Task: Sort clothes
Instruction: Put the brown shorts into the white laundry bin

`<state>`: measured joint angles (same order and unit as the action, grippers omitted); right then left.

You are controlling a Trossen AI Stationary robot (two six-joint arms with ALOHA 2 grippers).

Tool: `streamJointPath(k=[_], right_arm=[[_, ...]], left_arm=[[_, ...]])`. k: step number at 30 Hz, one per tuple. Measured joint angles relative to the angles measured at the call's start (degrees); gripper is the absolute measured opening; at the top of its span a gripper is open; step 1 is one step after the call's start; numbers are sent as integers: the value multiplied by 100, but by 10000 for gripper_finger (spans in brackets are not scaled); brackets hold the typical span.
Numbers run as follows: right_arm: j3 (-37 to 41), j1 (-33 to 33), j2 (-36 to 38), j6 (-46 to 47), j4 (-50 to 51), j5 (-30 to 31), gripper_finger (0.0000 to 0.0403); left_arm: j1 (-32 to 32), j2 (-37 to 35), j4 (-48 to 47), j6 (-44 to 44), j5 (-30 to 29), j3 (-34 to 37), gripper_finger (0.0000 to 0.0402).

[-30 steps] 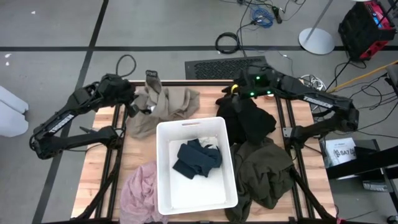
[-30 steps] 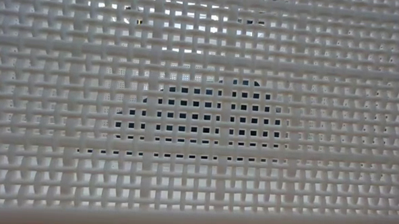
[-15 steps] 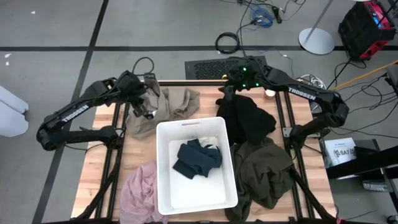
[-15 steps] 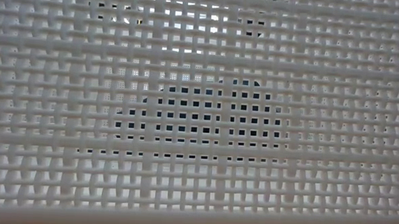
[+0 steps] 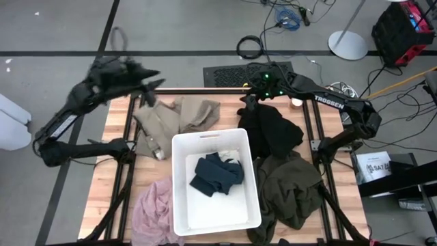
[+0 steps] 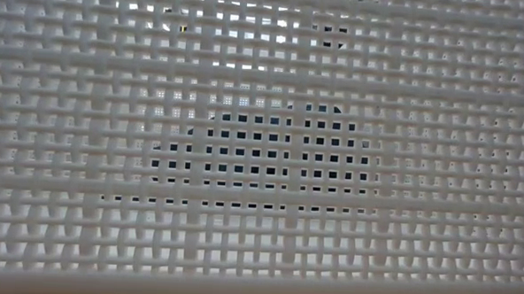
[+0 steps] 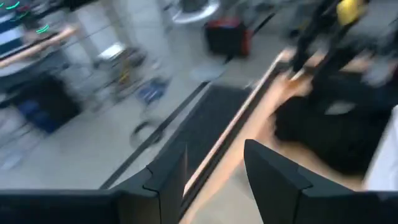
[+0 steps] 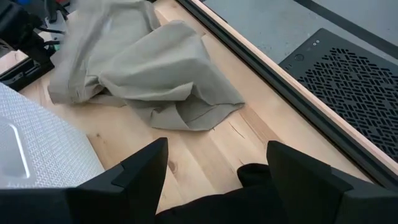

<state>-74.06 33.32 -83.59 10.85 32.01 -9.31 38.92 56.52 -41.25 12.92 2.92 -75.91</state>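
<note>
Left gripper (image 5: pixel 149 87) raised beyond the bin (image 5: pixel 214 181), jaws parted, empty; right gripper (image 5: pixel 247 102) open above black garment (image 5: pixel 273 131): advise lowering squarely before closing.

Crumpled garments: tan khaki (image 5: pixel 176 117) below left gripper (image 5: pixel 147 92); black (image 5: pixel 273 131), olive (image 5: pixel 292 186) near right gripper (image 5: pixel 251 100); navy (image 5: pixel 215 174), pink (image 5: pixel 153 210) apart.

Both arms: dark matte housings, jointed segments. Right arm (image 5: pixel 341 109) bears white "TROSSEN" lettering and lit green indicator lights near the wrist. Left arm (image 5: pixel 75 109): black cable looped above wrist. Pincer fingers (image 8: pixel 143 171) black, angular, flat-faced.
</note>
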Motion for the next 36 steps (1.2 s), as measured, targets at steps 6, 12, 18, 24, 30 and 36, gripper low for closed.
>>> streamJointPath(k=[6,12,18,24,30,36], right_arm=[[0,0,0,24,88,-3,263],[0,-4,0,21,361,-1,263],[0,-4,0,-119,526,-1,263],[0,-4,0,-212,516,1,263],[0,-4,0,-239,596,3,263],[0,-10,0,-278,585,8,263]], left_arm=[[134,1772,107,467,307,95,145],[792,3230,752,694,693,82,136],[1283,3619,888,69,2887,80,136],[1424,3396,581,245,3736,80,136],[1740,3183,-760,1211,2219,96,136],[1777,3544,-686,1610,2373,504,136]])
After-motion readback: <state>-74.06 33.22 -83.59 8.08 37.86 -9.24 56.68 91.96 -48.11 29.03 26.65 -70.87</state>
